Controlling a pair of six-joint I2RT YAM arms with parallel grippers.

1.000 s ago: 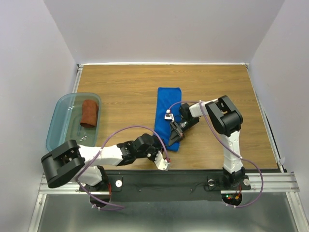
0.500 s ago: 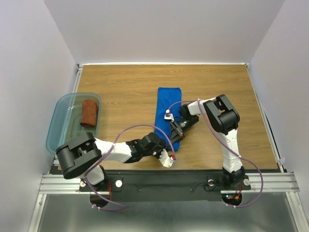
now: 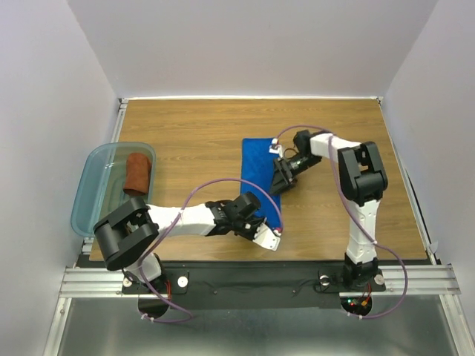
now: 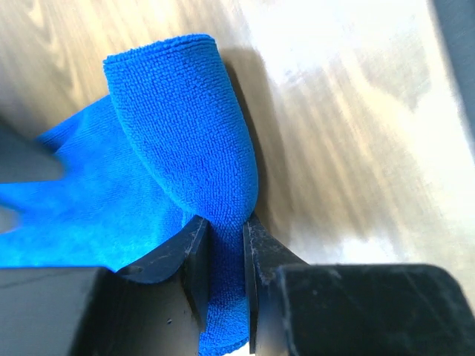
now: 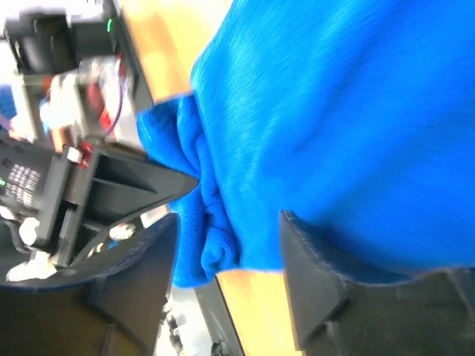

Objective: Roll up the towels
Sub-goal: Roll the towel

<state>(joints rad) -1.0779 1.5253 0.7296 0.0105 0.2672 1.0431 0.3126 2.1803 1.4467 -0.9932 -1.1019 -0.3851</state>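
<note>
The left gripper (image 4: 223, 285) is pinching the near end of the blue towel (image 4: 178, 141) between nearly closed jaws, holding a fold up off the table (image 3: 193, 133). The right gripper (image 5: 226, 259) is hanging over that towel's right edge, jaws spread wide, gripping nothing. The brown towel (image 3: 137, 172) is sitting rolled in the bin (image 3: 95, 196).

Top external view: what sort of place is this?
Probably a lab robot test cell, not a home: plain white walls box in a wood-top table, an aluminium rail runs along its near edge, and a blue towel serves as the prop.
</note>
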